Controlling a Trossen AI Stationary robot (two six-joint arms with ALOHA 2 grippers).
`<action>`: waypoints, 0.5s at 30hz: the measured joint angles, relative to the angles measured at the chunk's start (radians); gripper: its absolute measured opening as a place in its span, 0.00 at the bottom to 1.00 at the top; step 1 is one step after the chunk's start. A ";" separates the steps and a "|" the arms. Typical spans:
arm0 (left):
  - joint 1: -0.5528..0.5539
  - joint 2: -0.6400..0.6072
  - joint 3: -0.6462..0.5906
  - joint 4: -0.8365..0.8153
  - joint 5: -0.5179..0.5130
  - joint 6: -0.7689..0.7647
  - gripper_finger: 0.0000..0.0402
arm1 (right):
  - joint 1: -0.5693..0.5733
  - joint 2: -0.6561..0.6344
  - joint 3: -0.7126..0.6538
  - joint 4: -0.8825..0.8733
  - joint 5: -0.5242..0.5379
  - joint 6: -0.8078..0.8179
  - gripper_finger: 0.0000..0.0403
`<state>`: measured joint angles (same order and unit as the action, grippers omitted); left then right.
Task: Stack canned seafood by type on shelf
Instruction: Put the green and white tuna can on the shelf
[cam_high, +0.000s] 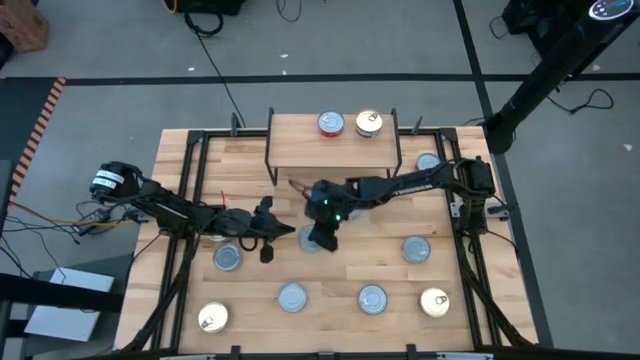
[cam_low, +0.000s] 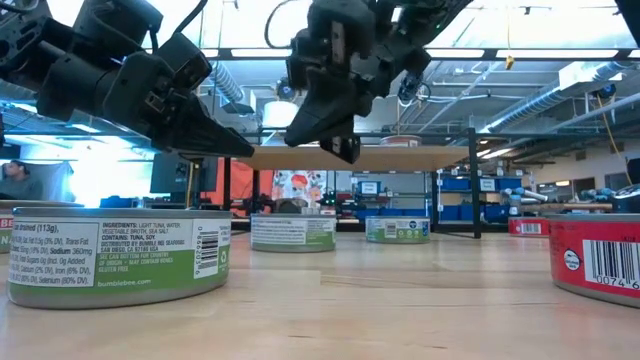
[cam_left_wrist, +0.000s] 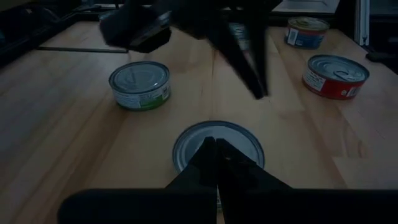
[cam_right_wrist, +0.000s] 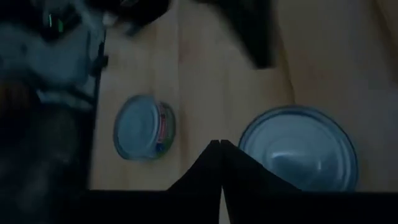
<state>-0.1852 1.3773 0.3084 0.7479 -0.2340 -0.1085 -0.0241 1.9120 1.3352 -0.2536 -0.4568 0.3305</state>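
Shelf (cam_high: 300, 145) carries two tins at its far edge, well beyond both grippers: a red-labelled tin (cam_high: 331, 123) and a gold-topped tin (cam_high: 369, 123) beside it. We get that only from the high view; the low view shows just the board's underside edge and one tin on top.

Right gripper (cam_high: 322, 238) hangs above a silver tin (cam_high: 312, 240) at table centre. Its wrist view shows the fingers (cam_right_wrist: 211, 163) pressed together, empty, with that tin (cam_right_wrist: 298, 149) just beside the tips.

Left gripper (cam_high: 285, 232) sits near the right one, fingers (cam_left_wrist: 214, 158) pinched together on nothing, silver tin (cam_left_wrist: 217, 144) just past the tips. The low view alone shows both grippers clear of the tabletop (cam_low: 400, 300).

Other tins lie scattered around both grippers.
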 joint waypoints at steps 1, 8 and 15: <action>0.000 0.000 0.000 -0.004 0.000 0.000 0.00 | 0.023 0.000 0.000 -0.012 0.042 -0.056 0.08; 0.000 0.000 0.000 -0.027 0.000 0.000 0.00 | 0.166 0.000 0.000 -0.098 0.456 -0.387 0.24; 0.000 0.000 0.000 -0.029 0.000 0.000 0.00 | 0.214 0.031 0.000 -0.110 0.516 -0.508 0.23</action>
<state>-0.1852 1.3773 0.3084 0.7190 -0.2344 -0.1088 0.1899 1.9432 1.3357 -0.3637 0.0597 -0.1771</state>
